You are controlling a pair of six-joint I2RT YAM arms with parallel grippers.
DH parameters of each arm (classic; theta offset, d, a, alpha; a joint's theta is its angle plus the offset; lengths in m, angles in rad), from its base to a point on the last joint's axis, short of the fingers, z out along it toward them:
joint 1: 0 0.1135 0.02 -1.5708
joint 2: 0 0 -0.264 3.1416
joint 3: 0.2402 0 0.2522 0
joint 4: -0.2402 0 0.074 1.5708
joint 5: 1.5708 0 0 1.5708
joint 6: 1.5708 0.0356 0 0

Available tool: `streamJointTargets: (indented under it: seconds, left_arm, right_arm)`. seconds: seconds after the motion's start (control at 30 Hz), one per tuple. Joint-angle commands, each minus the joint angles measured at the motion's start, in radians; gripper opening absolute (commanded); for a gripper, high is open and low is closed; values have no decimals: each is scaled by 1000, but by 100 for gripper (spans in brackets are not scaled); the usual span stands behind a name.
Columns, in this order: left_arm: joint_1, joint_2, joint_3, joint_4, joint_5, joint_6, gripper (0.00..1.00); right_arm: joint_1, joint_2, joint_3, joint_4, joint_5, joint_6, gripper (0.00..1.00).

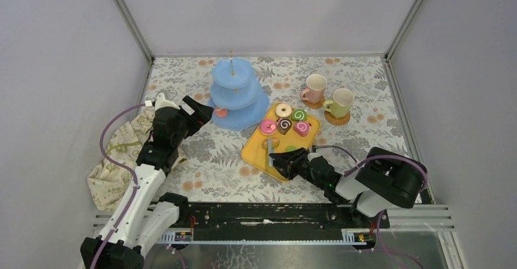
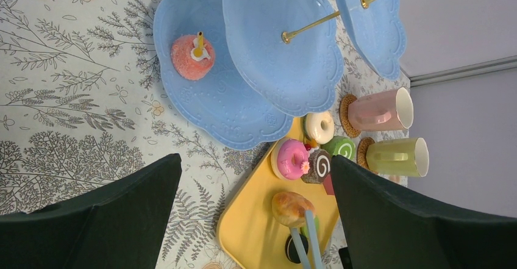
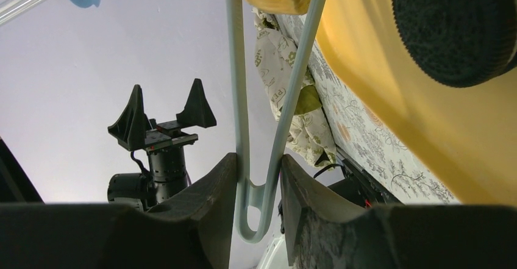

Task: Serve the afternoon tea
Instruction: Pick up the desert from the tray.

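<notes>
My right gripper [image 3: 259,159] is shut on pale-blue tongs [image 3: 239,86]. The tongs' tips are open at a golden bun [image 2: 291,207] on the yellow tray [image 1: 255,153], next to a black cookie [image 3: 454,28]. A pink donut [image 2: 291,159], a brown roll [image 2: 318,166], a white donut [image 2: 319,126] and a green roll [image 2: 340,148] lie at the tray's far end. The light-blue three-tier stand [image 1: 238,92] holds one pink pastry [image 2: 191,57] on its bottom plate. My left gripper [image 1: 203,111] hovers open beside the stand, holding nothing. The pink mug [image 1: 315,88] and pale green mug [image 1: 341,102] stand at the back right.
A crumpled beige cloth [image 1: 119,153] lies at the left edge beside my left arm. Each mug sits on a round woven coaster [image 1: 337,120]. Grey walls close in the floral-covered table on three sides. A black rail [image 1: 268,214] runs along the near edge.
</notes>
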Motion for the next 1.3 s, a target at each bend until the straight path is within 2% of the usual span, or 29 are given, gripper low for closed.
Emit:
streamJointTargets:
  seconds: [0.0, 0.47, 0.7, 0.8, 1.03, 1.27]
  left_arm:
    - [-7, 0, 14, 64, 12, 20, 100]
    - [-7, 14, 11, 67, 10, 23, 100]
    - [-7, 13, 11, 66, 10, 25, 100]
    - [-7, 11, 12, 61, 8, 28, 100]
    - [-7, 10, 13, 60, 8, 26, 100]
    - [-7, 9, 16, 60, 6, 25, 100]
  right_arm:
    - [-19, 40, 30, 108, -32, 24, 38]
    - [-90, 113, 21, 148, -102, 14, 38]
    - [-106, 199, 22, 242, -126, 19, 36]
    - [-107, 232, 19, 290, -129, 21, 29]
    - [-107, 201, 1, 279, -137, -8, 0]
    - [-108, -11, -8, 46, -132, -95, 0]
